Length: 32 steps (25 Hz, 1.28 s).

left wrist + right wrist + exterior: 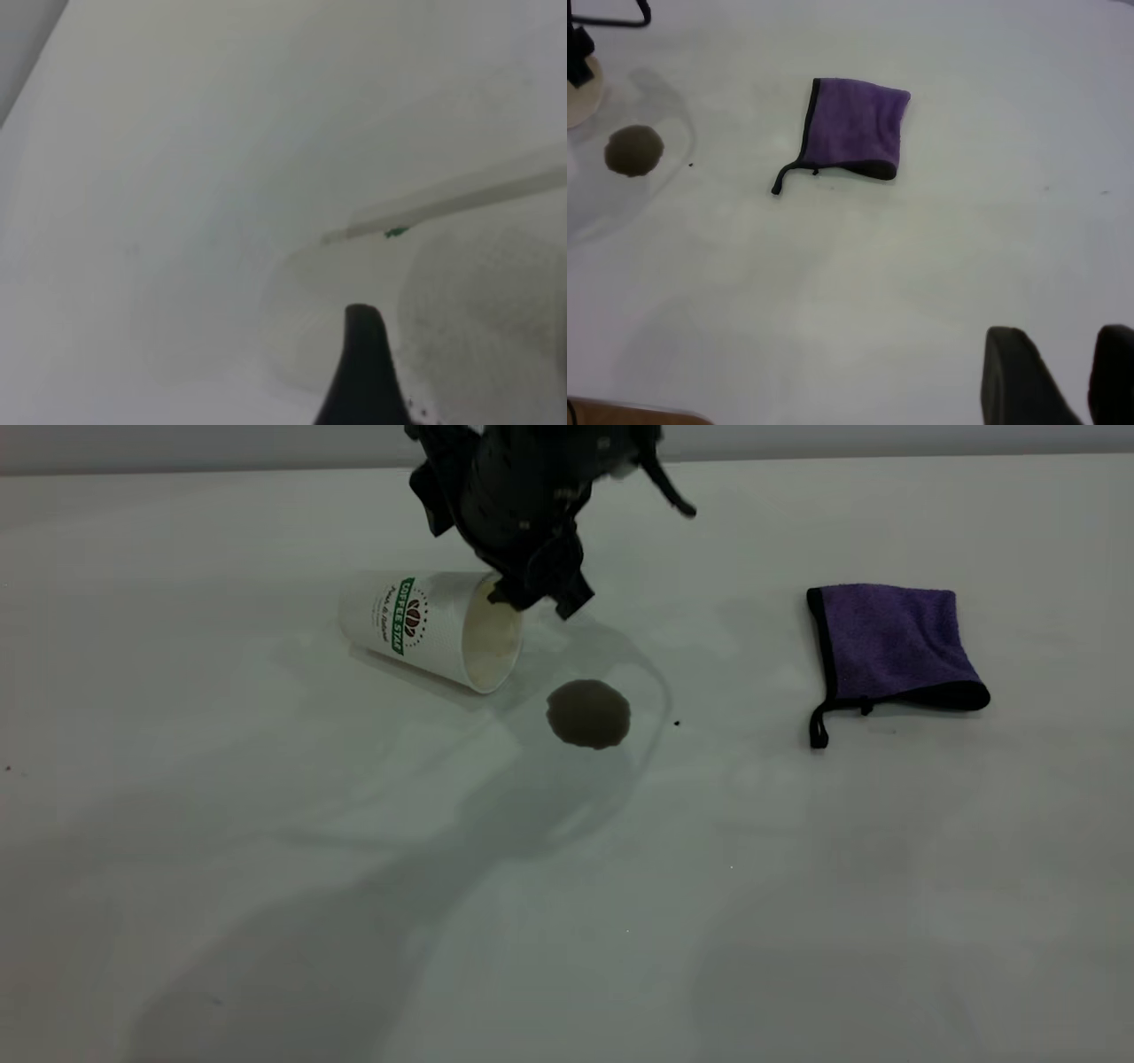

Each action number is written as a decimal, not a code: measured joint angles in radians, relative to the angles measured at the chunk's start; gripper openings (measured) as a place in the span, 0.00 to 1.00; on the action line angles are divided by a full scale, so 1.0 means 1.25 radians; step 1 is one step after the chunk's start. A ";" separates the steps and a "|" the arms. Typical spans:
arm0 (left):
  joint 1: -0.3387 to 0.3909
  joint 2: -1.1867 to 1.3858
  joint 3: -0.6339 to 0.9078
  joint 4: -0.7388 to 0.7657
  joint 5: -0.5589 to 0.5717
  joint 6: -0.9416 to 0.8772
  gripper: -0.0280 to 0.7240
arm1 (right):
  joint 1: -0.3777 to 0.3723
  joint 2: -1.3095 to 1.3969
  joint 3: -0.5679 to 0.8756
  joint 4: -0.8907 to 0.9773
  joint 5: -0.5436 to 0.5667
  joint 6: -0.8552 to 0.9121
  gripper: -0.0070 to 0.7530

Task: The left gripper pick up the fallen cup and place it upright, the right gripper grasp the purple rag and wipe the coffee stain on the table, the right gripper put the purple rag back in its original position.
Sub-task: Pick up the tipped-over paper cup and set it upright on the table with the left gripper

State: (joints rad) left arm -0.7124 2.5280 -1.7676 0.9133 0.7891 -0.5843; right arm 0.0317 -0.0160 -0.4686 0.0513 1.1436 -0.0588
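While the fallen cup (pixel 434 628) lies sideways, the left gripper (pixel 539 598) sits at its rim, grip state indeterminate. The coffee stain (pixel 588 713) lies at the cup's four o'clock; the purple rag (pixel 890 646) lies untouched at three o'clock.

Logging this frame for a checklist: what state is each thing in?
fallen cup: on its side, mouth toward the coffee stain.
coffee stain: unwiped.
purple rag: flat on the table, untouched.
left claw: at the cup's rim.
right claw: open, away from the rag.

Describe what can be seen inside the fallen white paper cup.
The fallen white paper cup shows only its bare cream lining, with no liquid visible. The left gripper at its rim covers the upper edge, and the bottom stays hidden.
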 joint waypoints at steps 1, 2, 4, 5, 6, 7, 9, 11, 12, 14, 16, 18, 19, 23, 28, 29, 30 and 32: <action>0.000 0.008 -0.001 0.006 0.000 -0.001 0.89 | 0.000 0.000 0.000 0.000 0.000 0.000 0.32; 0.000 0.018 -0.002 0.017 0.002 -0.002 0.88 | 0.000 0.000 0.000 0.000 0.000 0.000 0.32; 0.000 0.034 -0.002 0.046 0.012 -0.002 0.84 | 0.000 0.000 0.000 0.000 0.000 0.000 0.32; 0.000 0.040 -0.002 0.066 0.019 -0.002 0.80 | 0.000 0.000 0.000 0.000 0.000 0.000 0.32; 0.000 0.045 -0.002 0.083 0.030 -0.003 0.74 | 0.000 0.000 0.000 0.000 0.000 0.000 0.32; 0.000 0.046 -0.002 0.100 0.043 -0.004 0.67 | 0.000 0.000 0.000 0.000 0.000 0.000 0.32; 0.000 0.047 -0.002 0.146 0.071 -0.008 0.50 | 0.000 0.000 0.000 0.000 0.000 0.000 0.32; 0.000 0.046 -0.004 0.189 0.104 -0.006 0.30 | 0.000 0.000 0.000 0.000 0.000 0.000 0.32; 0.000 0.040 -0.004 0.199 0.116 0.001 0.19 | 0.000 0.000 0.000 0.000 0.000 0.000 0.32; 0.000 0.018 -0.020 0.191 0.140 0.030 0.08 | 0.000 0.000 0.000 0.000 0.000 0.000 0.32; 0.000 -0.015 -0.055 0.147 0.157 0.087 0.07 | 0.000 0.000 0.000 0.000 0.000 0.000 0.32; 0.002 -0.057 -0.104 0.084 0.166 0.157 0.07 | 0.000 0.000 0.000 0.000 0.000 0.000 0.32; 0.007 -0.074 -0.136 0.037 0.166 0.201 0.07 | 0.000 0.000 0.000 0.000 0.000 0.000 0.32; 0.068 -0.125 -0.262 -0.223 0.172 0.370 0.07 | 0.000 0.000 0.000 0.000 0.000 0.000 0.32; 0.198 -0.128 -0.323 -0.542 0.165 0.531 0.07 | 0.000 0.000 0.000 0.000 0.000 0.000 0.32; 0.218 -0.125 -0.323 -0.594 0.155 0.556 0.07 | 0.000 0.000 0.000 0.000 0.000 0.000 0.32; 0.241 -0.121 -0.323 -0.641 0.142 0.581 0.07 | 0.000 0.000 0.000 0.000 0.000 0.000 0.32; 0.282 -0.105 -0.323 -0.721 0.118 0.629 0.07 | 0.000 0.000 0.000 0.000 0.000 0.000 0.32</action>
State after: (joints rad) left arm -0.3596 2.3963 -2.1711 0.0125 0.9367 0.2018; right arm 0.0317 -0.0160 -0.4686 0.0513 1.1436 -0.0588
